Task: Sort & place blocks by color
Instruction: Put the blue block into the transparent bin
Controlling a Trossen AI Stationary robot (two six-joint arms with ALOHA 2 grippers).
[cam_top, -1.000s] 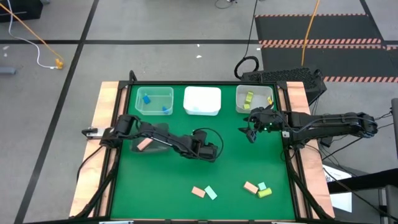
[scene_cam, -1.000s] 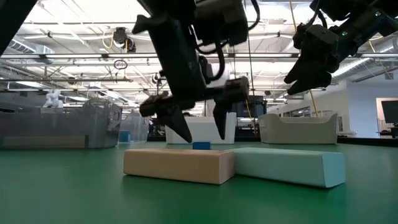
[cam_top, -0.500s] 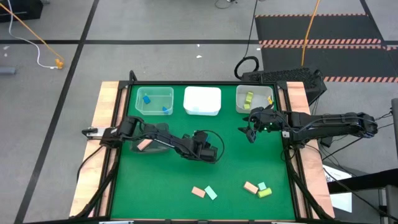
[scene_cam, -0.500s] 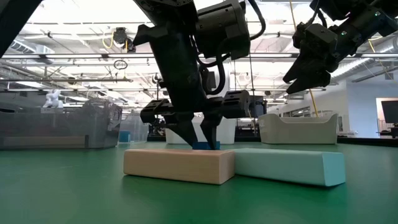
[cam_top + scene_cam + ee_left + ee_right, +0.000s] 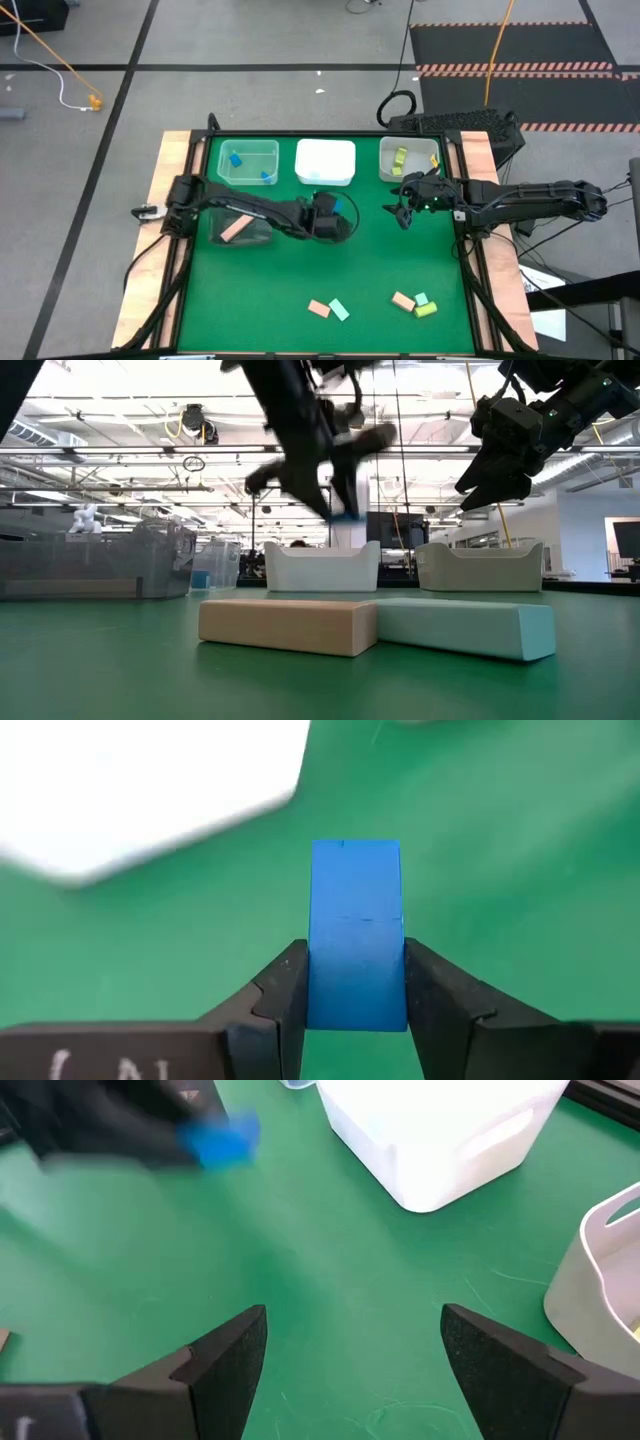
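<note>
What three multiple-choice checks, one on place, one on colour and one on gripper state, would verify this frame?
1. Where do the yellow-green blocks already sorted lie?
A. the left bin
B. the middle white bin
C. the right bin

2. What colour is the block that the left gripper holds?
A. blue
B. salmon pink
C. mint green

3. How is the right gripper?
A. shut on a block
B. open and empty
C. resting inside a bin

Key: 1 C, the high view shows yellow-green pieces in the right bin; 2 A, the left wrist view shows a blue block between the fingers; 3 B, the right wrist view shows the fingers spread over bare green mat.
</note>
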